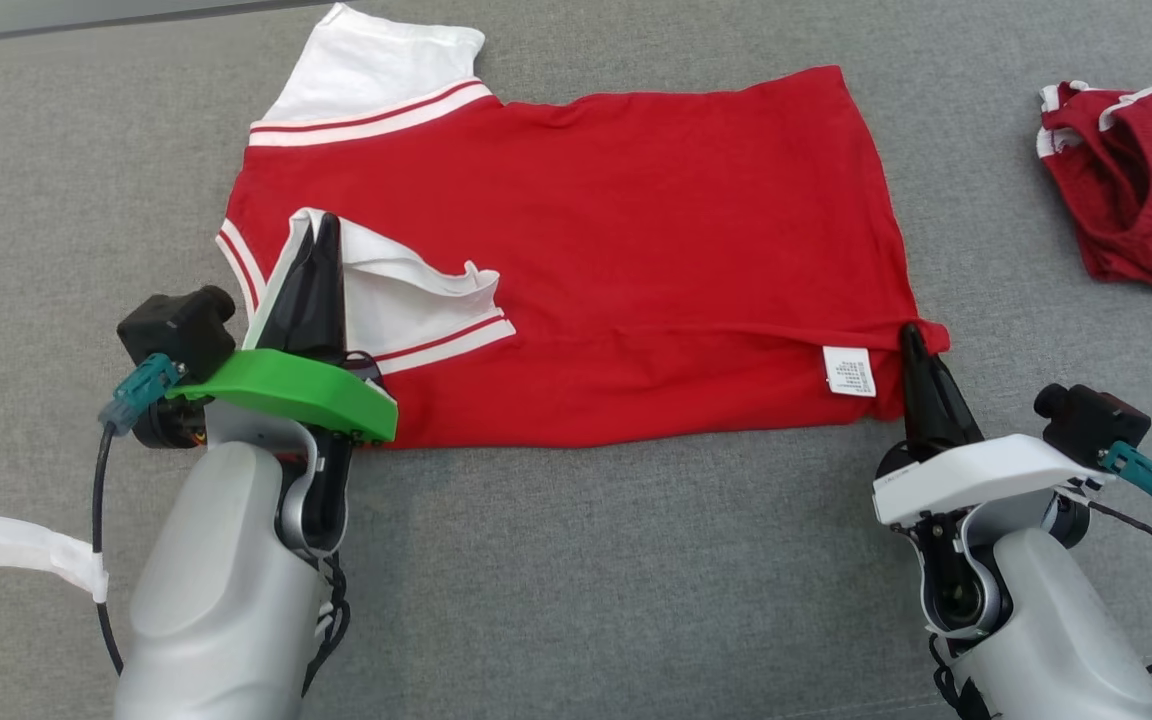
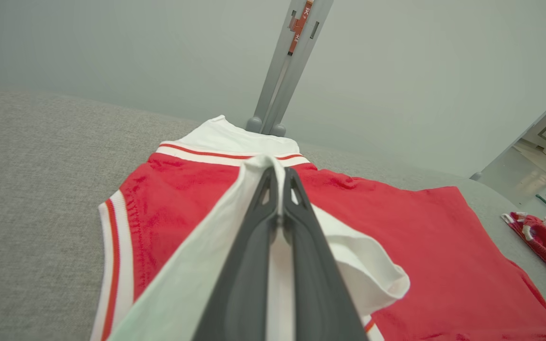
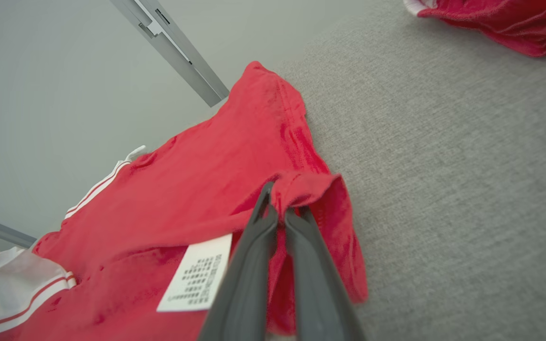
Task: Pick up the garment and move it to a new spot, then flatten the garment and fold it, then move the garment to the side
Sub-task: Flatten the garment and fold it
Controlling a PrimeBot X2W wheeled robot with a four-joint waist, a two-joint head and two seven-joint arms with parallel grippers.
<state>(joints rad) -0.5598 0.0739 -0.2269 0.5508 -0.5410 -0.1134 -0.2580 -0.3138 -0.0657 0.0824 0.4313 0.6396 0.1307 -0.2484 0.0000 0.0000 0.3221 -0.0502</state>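
The left gripper (image 1: 321,225) is pinching the sleeve (image 1: 416,295) of the shirt (image 1: 636,220); the right gripper (image 1: 908,335) is pinching its near hem corner.

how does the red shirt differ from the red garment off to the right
The red shirt lies spread nearly flat; the red garment sits bunched. The shirt has white sleeves; the garment just thin white trim. The left claw pinches the shirt's sleeve and the right claw its hem corner; no claw touches the garment. Both are red with white.

Bright even light, faint soft shadows
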